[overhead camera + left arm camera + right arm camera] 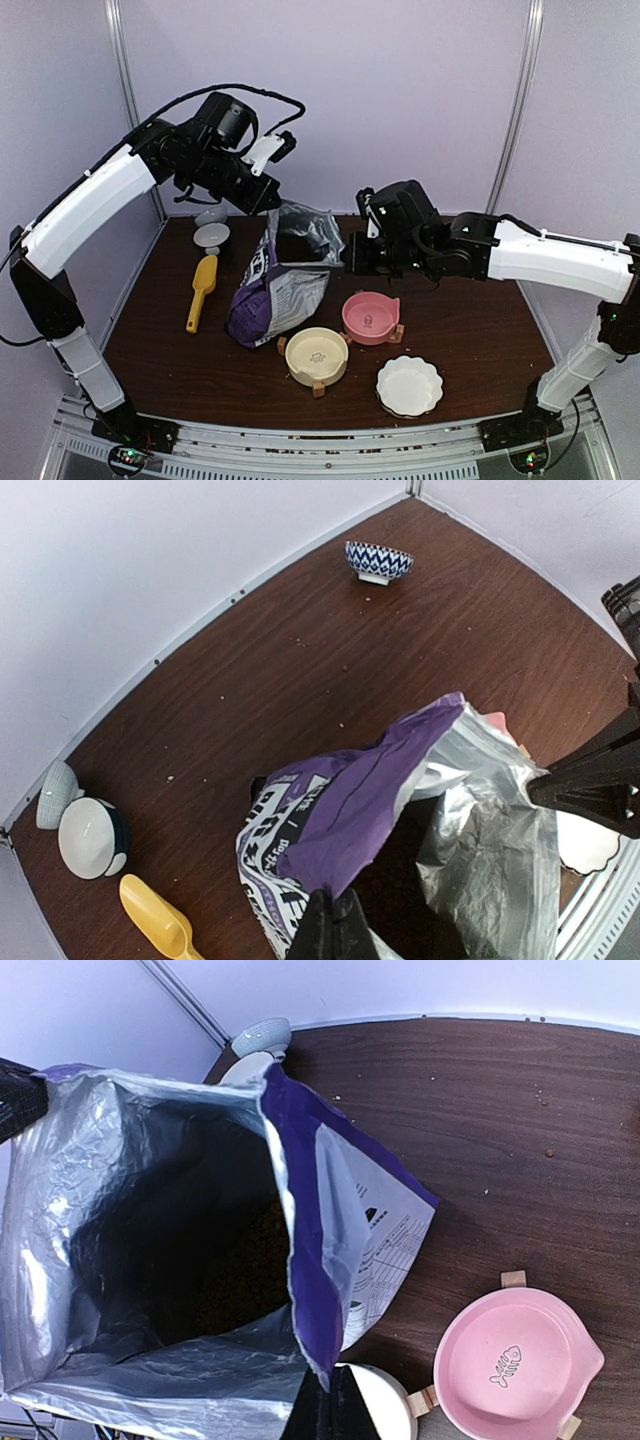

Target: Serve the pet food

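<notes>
A purple puppy-food bag (275, 295) stands in the middle of the table with its silver-lined mouth pulled open. My left gripper (270, 203) is shut on the bag's back-left rim; in the left wrist view the gripper (335, 927) pinches the purple flap (360, 800). My right gripper (352, 264) is shut on the opposite rim, and in the right wrist view this gripper (335, 1407) clamps the tip of the purple edge (305, 1290). The pet food (245, 1270) shows dimly as dark brown pellets deep inside the bag.
A yellow scoop (201, 290) lies left of the bag. A cream bowl (317, 355) and a pink bowl (371, 316) stand in front of it, with a white scalloped plate (409, 385) nearer. Two small bowls (211, 235) sit back left, a blue-patterned bowl (379, 560) at the back.
</notes>
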`<move>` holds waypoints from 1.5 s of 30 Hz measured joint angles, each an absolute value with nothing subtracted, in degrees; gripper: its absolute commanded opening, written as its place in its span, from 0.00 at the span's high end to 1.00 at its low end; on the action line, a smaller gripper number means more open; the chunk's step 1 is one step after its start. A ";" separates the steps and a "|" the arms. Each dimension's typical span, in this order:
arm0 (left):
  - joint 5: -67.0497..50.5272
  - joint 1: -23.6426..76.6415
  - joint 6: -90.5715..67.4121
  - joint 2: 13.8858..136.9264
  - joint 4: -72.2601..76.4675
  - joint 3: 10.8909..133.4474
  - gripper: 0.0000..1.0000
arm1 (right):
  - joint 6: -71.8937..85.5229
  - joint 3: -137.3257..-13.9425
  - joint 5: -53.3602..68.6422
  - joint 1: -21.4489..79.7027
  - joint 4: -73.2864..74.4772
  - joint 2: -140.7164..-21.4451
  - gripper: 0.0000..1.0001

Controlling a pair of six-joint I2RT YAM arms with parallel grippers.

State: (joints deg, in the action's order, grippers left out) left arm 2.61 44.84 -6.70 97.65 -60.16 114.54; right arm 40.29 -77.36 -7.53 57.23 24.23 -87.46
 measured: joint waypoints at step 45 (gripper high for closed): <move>-5.50 31.38 -15.86 72.10 -30.79 82.65 0.04 | 29.76 -84.64 -0.34 54.72 16.69 -88.29 0.09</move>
